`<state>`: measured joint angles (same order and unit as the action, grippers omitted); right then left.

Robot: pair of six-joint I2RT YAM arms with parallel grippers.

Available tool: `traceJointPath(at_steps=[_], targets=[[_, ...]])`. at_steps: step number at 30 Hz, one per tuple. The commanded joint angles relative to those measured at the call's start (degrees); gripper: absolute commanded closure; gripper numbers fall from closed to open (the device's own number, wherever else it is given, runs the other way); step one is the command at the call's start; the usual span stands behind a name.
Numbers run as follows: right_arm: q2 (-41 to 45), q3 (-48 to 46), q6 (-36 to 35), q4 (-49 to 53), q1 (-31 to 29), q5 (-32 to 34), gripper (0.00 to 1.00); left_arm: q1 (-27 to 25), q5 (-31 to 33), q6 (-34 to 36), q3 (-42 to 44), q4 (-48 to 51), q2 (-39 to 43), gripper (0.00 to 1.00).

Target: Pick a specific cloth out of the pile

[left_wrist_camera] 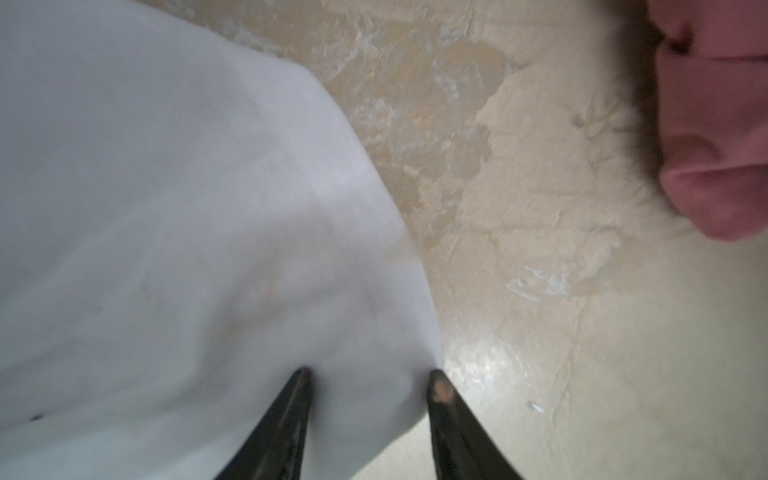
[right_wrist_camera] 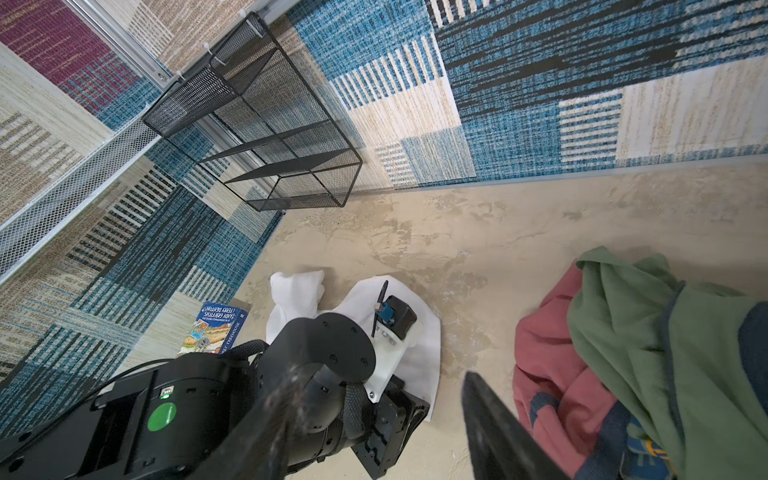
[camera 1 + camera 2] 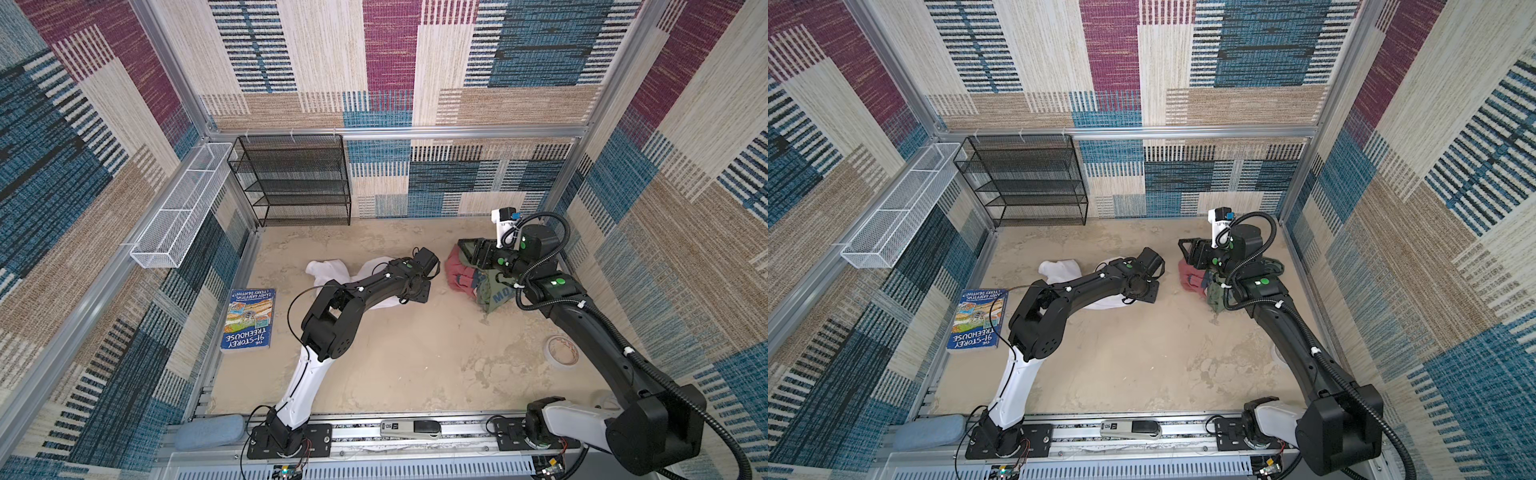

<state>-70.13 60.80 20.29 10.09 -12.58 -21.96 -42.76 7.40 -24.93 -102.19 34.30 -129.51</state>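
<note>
The white cloth point(image 3: 328, 270) point(image 3: 1059, 270) lies spread on the beige table, apart from the pile and to its left. In the left wrist view the cloth point(image 1: 166, 208) fills most of the frame. My left gripper point(image 1: 372, 378) point(image 3: 417, 293) is down on the cloth's right edge, its jaws apart with a hump of white fabric between the tips. The pile point(image 3: 469, 278) point(image 3: 1192, 278) point(image 2: 623, 353) shows red-pink and olive-green garments with blue trim. My right gripper point(image 2: 384, 374) point(image 3: 469, 249) hovers over the pile's left side, open and empty.
A book point(image 3: 248, 320) lies at the left. A black mesh rack point(image 3: 295, 178) stands at the back left, a white wire basket point(image 3: 183, 208) hangs on the left wall. A tape roll point(image 3: 562, 351) sits at the right. A blue-grey case point(image 3: 208, 430) rests on the front rail.
</note>
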Motion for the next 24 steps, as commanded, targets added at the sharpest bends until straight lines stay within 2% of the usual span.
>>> traceJointPath(at_steps=[1,3,6,9,10,24], targets=[[-0.1,0.0,0.5,-2.0,0.1,-0.7,0.35,0.0,0.8,0.2,-1.0,1.1,-0.8,0.54],[-0.4,0.1,0.6,-2.2,0.2,-0.8,0.34,0.0,1.0,0.4,-1.3,1.6,-1.3,0.62],[-0.5,0.2,0.9,-2.5,0.2,-0.8,0.35,0.0,1.3,0.3,-1.3,2.1,-1.4,0.77],[-0.7,0.1,1.1,-2.6,0.3,-0.8,0.35,0.0,1.5,0.4,-0.9,2.1,-0.8,0.98],[-0.8,0.2,1.2,-2.7,0.3,-0.8,0.35,0.0,1.8,0.4,-0.7,2.1,-0.4,1.00],[-1.0,0.3,2.3,-3.9,0.3,-1.5,0.36,0.2,7.9,2.6,3.9,1.4,14.5,1.00]])
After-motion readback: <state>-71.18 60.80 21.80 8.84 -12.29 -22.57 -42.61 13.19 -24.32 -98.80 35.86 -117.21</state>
